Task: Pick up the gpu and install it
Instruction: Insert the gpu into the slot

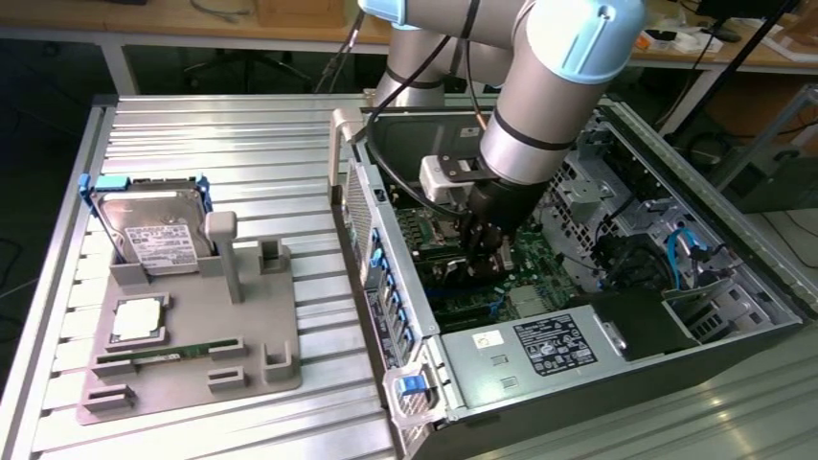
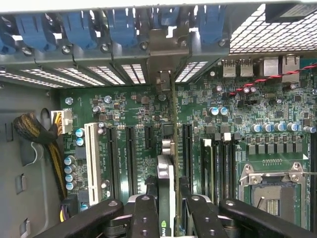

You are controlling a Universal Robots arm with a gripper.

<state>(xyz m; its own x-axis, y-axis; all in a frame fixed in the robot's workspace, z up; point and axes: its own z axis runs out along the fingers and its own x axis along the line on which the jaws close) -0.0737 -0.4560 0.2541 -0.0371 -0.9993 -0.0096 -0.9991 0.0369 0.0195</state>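
Black hand (image 2: 171,204) grips thin gpu (image 2: 166,171) edge-on over green motherboard (image 2: 124,106).

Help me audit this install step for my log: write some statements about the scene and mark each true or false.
1. The gripper, inside the open computer case, is shut on the gpu. True.
2. The memory stick lies on the grey holder. True.
3. The hard drive sits inside the computer case. False: it stands on the grey holder, on the exterior view's left.
4. The gripper hangs over the grey holder. False: it is over the motherboard.
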